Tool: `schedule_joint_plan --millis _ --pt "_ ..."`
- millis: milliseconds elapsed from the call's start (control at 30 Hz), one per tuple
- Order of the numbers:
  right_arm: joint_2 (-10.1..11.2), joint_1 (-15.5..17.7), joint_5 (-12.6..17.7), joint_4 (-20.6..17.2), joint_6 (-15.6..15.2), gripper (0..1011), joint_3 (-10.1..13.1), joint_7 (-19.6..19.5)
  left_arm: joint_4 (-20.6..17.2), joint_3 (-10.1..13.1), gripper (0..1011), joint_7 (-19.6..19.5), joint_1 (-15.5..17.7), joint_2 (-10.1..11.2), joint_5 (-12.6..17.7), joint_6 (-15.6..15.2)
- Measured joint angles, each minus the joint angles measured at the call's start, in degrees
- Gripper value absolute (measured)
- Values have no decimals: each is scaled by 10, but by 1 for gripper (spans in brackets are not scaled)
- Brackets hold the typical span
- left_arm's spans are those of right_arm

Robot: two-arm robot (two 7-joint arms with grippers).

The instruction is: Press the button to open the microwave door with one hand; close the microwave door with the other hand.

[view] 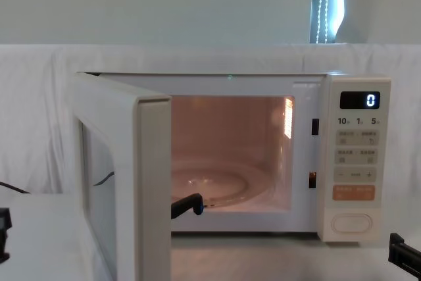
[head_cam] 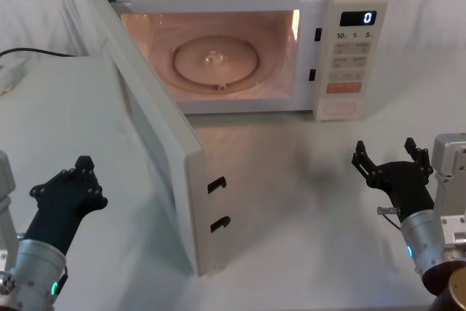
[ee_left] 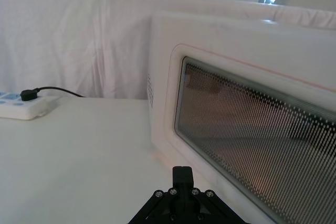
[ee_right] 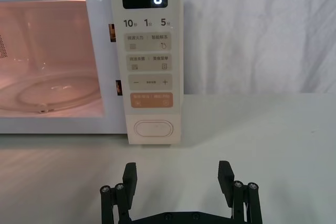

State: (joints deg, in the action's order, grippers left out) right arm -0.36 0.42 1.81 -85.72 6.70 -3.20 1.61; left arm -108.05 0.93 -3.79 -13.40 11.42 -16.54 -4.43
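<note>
The left gripper (head_cam: pixel 69 191), apparently closed, is held near the bench's front left corner beside the microwave door (head_cam: pixel 156 132), which stands wide open; rigid and hinged, it is best pushed on its outer glass face, whose lower part is cut off. The button (head_cam: pixel 340 108) is untouched, and the right gripper (head_cam: pixel 389 159) is spread open.

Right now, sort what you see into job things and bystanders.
For the job:
- microwave door, swung open
- button
- right gripper, jaws open, facing the control panel
- left gripper, outside the open door

Just lying about:
- power strip with black plug
- glass turntable
</note>
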Motion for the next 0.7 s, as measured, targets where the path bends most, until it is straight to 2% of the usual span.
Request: schedule_joint_plan --millis 700 --pt "0 0 0 0 0 1002 0 0 -31 2 0 -26 18 -9 14 4"
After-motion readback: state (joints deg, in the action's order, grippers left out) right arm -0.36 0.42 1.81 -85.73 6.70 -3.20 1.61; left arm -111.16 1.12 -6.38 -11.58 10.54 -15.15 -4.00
